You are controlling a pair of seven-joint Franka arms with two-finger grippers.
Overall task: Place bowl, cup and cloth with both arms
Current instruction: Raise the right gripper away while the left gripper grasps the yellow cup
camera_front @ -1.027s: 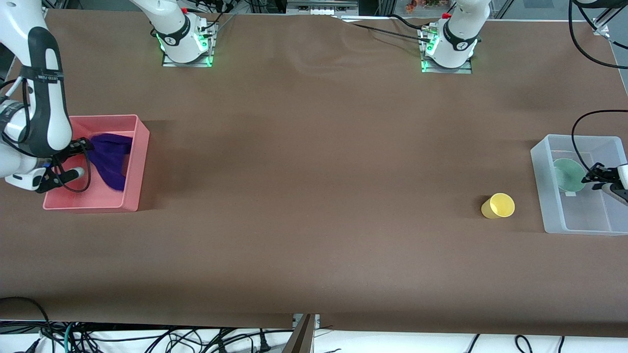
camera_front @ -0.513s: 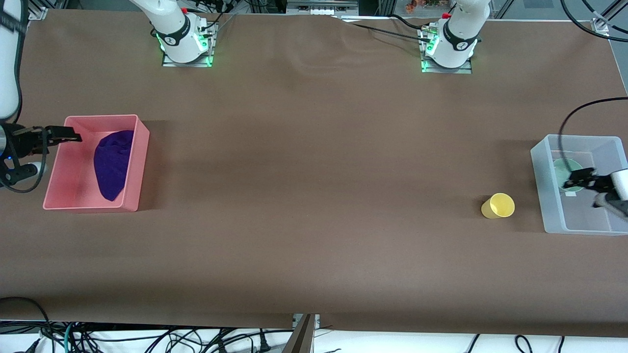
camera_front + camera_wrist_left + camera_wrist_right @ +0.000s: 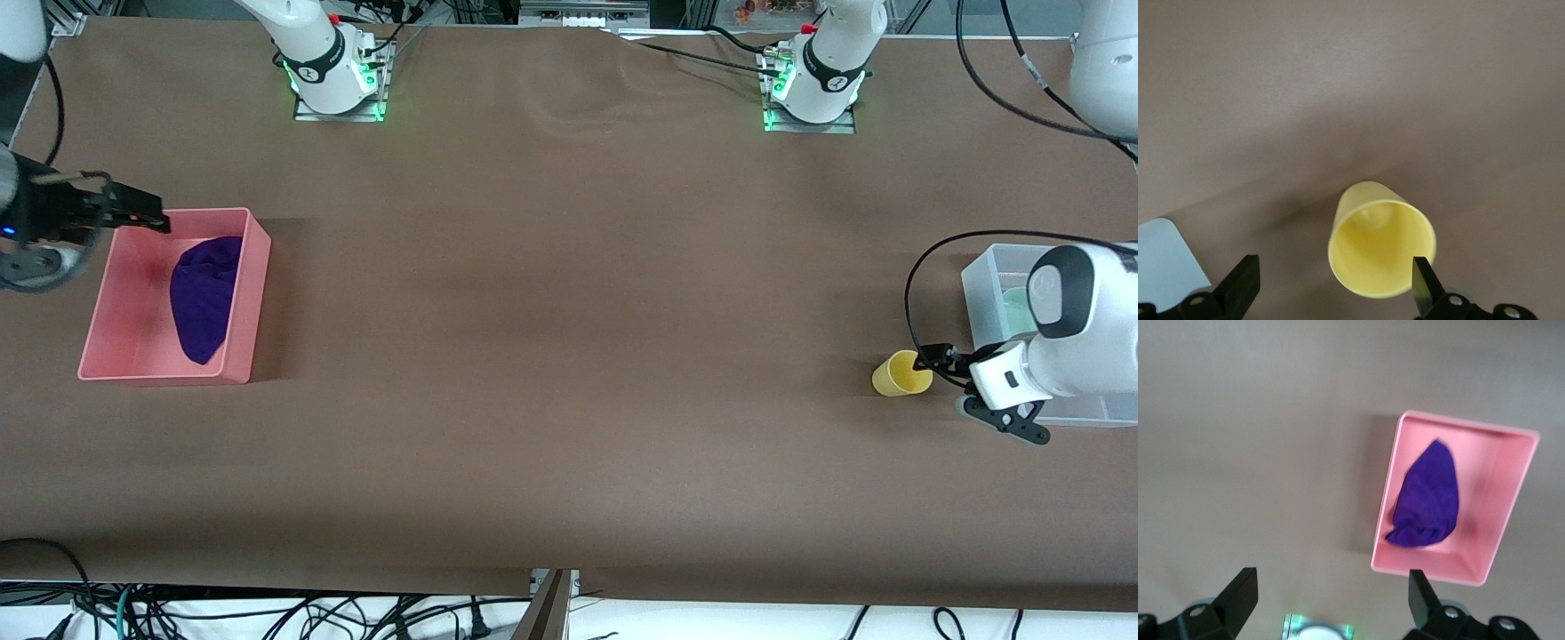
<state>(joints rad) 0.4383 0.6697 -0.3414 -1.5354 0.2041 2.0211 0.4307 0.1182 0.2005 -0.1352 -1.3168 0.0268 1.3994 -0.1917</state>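
Observation:
The yellow cup [image 3: 901, 372] stands on the brown table beside the clear bin [image 3: 978, 284]. My left gripper [image 3: 933, 358] is open and above the cup. In the left wrist view the cup [image 3: 1381, 248] sits between the spread fingers of the left gripper [image 3: 1333, 288], close to one fingertip [image 3: 1423, 280]. The mint-green bowl [image 3: 1012, 307] lies in the clear bin, partly hidden by the left arm. The purple cloth [image 3: 203, 298] lies in the pink bin [image 3: 253, 293]. My right gripper [image 3: 142, 218] is open and empty over the pink bin's farther corner. The cloth [image 3: 1426, 497] also shows in the right wrist view.
The right arm's base [image 3: 333, 76] and the left arm's base [image 3: 813, 84] stand along the table's farther edge. A corner of the clear bin [image 3: 1165, 260] shows in the left wrist view. The right arm's base [image 3: 1315, 630] shows between the fingers of the right gripper [image 3: 1331, 597].
My left gripper has moved out from over the clear bin to the yellow cup. My right gripper has let go of the cloth and drawn away to the pink bin's farther corner.

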